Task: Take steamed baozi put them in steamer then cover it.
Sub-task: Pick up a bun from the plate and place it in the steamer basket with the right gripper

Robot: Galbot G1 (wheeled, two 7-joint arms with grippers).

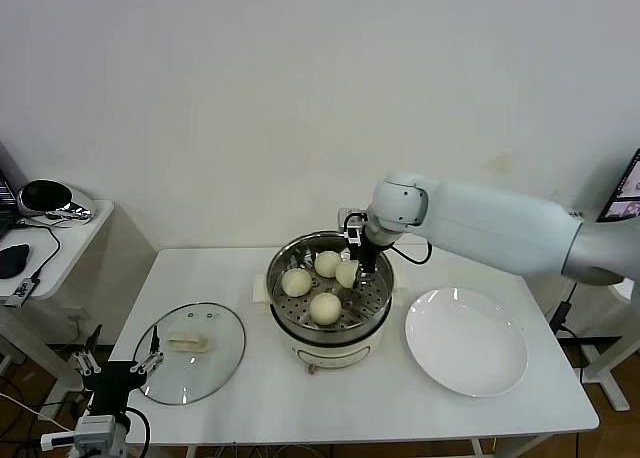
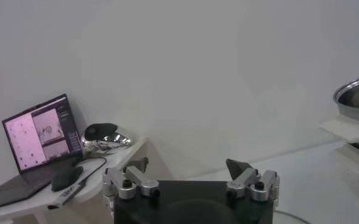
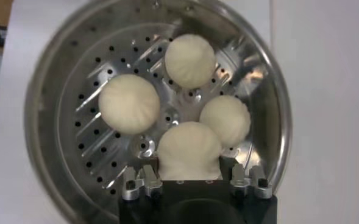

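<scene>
The right gripper (image 3: 190, 173) holds the fourth baozi (image 3: 189, 151) between widely spread jaws, low over the 3 o'clock side of the steamer (image 1: 300, 336) tray, and the cover (image 1: 192, 350) waits at 9 o'clock on the white table (image 1: 330, 408) beside the wide-open left gripper (image 1: 118, 361).

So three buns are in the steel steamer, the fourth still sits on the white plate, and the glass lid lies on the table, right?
Not quite. The round white plate is bare. The fourth cream-white bun is over the round steel steamer, gripped by the right end effector, as the right wrist view shows. The clear glass lid does lie on the table.
</scene>
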